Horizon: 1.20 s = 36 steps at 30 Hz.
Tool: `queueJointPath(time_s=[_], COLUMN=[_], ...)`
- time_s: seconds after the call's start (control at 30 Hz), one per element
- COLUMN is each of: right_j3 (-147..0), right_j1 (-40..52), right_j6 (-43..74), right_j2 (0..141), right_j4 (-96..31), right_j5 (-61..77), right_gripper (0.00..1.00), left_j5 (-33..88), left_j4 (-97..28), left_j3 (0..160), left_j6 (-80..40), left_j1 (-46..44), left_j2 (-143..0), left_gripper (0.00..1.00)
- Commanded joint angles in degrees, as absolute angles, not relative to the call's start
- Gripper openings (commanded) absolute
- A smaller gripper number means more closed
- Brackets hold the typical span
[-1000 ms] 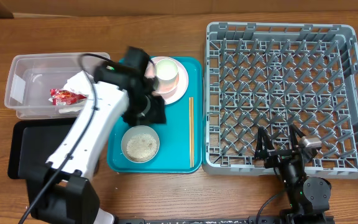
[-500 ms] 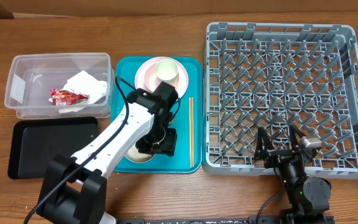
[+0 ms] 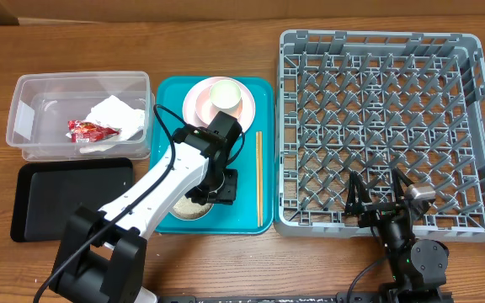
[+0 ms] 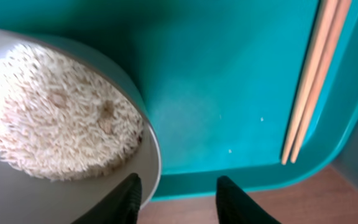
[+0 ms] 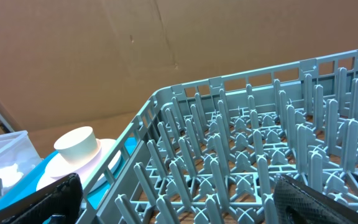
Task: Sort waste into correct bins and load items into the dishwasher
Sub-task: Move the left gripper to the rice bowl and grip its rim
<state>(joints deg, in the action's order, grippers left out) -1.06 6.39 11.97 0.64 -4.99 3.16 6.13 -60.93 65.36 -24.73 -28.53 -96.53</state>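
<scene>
Overhead view: the left arm's white link and black wrist cover most of the pale grey-green bowl [image 3: 187, 208], which shows only as a sliver on the teal tray [image 3: 247, 215]. The left gripper [image 3: 220, 187] is a dark block whose fingers cannot be made out here. A second ago this arm was raised and blurred beside the pale pink plate [image 3: 199, 103], and the bowl lay fully exposed. The white cup [image 3: 226, 94] stands on that round plate. Thin wooden chopsticks [image 3: 259, 177] lie straight along the tray's right side. A crumpled napkin [image 3: 118, 113] and a glossy red wrapper [image 3: 85, 130] sit in the clear tub [image 3: 32, 84], with the flat black tray [image 3: 66, 202] below it. The right gripper [image 3: 374, 189] rests unmoved at the near edge of the grey pegged dish rack [image 3: 381, 42].

Left wrist view: the bowl is cut off at the left and heaped with rice [image 4: 55, 124]. The left gripper [image 4: 179, 182] is partly open and astride the bowl's smooth rim. The outer finger stands clear of the rim, so nothing is clamped.

Right wrist view: the right gripper's fingers [image 5: 48, 200] are spread wide at the frame's corners and hold nothing, with rack pegs ahead.
</scene>
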Motion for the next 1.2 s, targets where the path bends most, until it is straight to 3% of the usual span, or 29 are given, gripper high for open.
queueJointPath(time_s=[0.0, 0.23, 0.73, 1.03, 1.17], right_j3=[-0.4, -0.4, -0.4, -0.4, -0.4], right_j1=[6.2, 6.2, 6.2, 6.2, 6.2], right_j6=[11.7, 11.7, 11.7, 11.7, 11.7], right_j2=[0.2, 0.2, 0.2, 0.2, 0.2], right_j4=[-4.6, -4.6, -4.6, -4.6, -4.6], right_j5=[3.3, 3.3, 3.3, 3.3, 3.3], right_gripper=[1.00, 1.00, 1.00, 1.00, 1.00], left_j5=[3.8, 3.6, 2.3, 2.4, 3.0], left_j4=[-59.6, -57.6, -52.6, -50.7, -50.8], left_j3=[65.0, 64.9, 58.3, 58.4, 60.4], left_j6=[-26.0, -26.0, -27.3, -27.2, -27.1], left_j1=[-28.9, -29.0, -28.9, -28.9, -28.9], left_j2=[-96.3, -96.3, -96.3, -96.2, -96.2], left_gripper=[0.37, 0.28, 0.28, 0.04, 0.04])
